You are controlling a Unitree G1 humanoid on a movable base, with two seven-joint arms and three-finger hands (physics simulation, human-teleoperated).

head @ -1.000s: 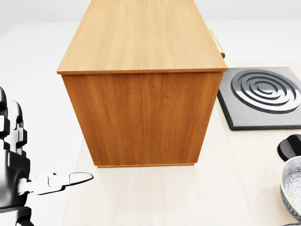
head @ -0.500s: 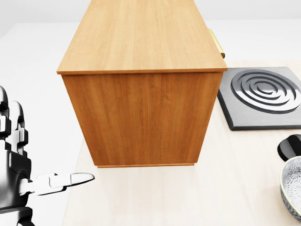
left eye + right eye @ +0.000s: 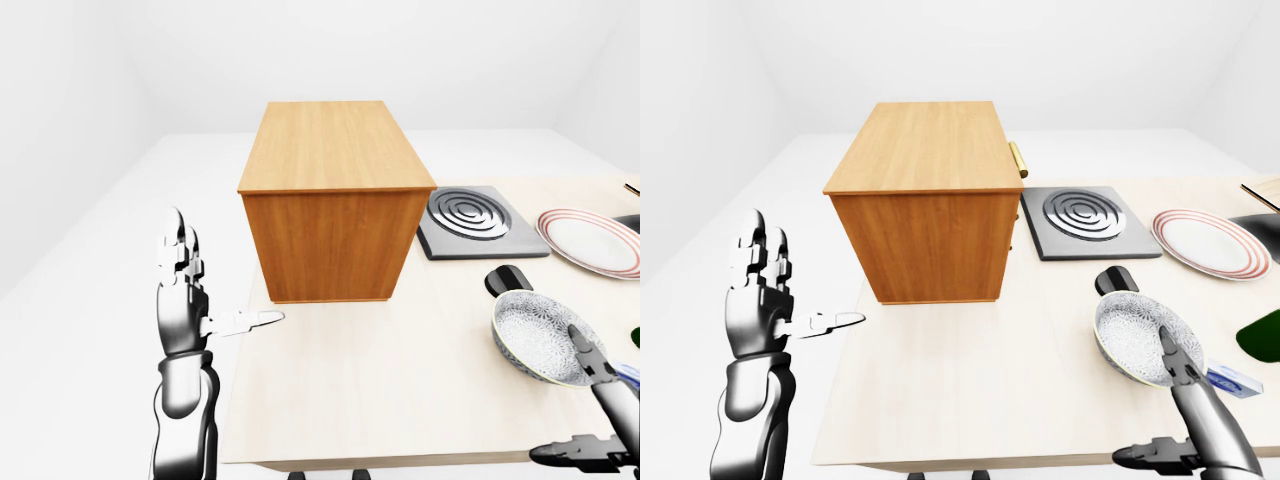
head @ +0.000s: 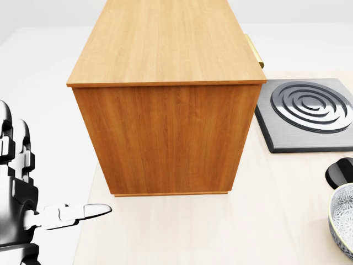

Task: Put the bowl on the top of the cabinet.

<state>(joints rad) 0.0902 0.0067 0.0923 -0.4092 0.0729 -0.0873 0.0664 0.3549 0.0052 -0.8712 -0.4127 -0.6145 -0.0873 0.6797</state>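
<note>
The patterned grey bowl (image 3: 535, 335) stands on the light table (image 3: 380, 390) at the lower right, and only its rim shows at the head view's right edge (image 4: 343, 223). A tall wooden cabinet (image 3: 335, 200) stands to its upper left with its flat top (image 4: 165, 44) bare. My right hand (image 3: 580, 400) is open at the bowl's near side: one finger lies against the rim and the thumb points away below. Off the table's left edge my left hand (image 3: 215, 290) is raised and open, fingers up, thumb pointing towards the cabinet.
Right of the cabinet lies a grey burner plate (image 3: 470, 220), then a red-rimmed plate (image 3: 590, 240). A black knob-like thing (image 3: 510, 280) sits just above the bowl. A green object (image 3: 1265, 335) and a small blue box (image 3: 1232, 380) are at the right edge. A brass handle (image 3: 1018, 158) juts from the cabinet's right side.
My left hand has sunk slightly and its thumb has crept a little to the right. My right hand has moved too, its fingertip now out of the head view.
</note>
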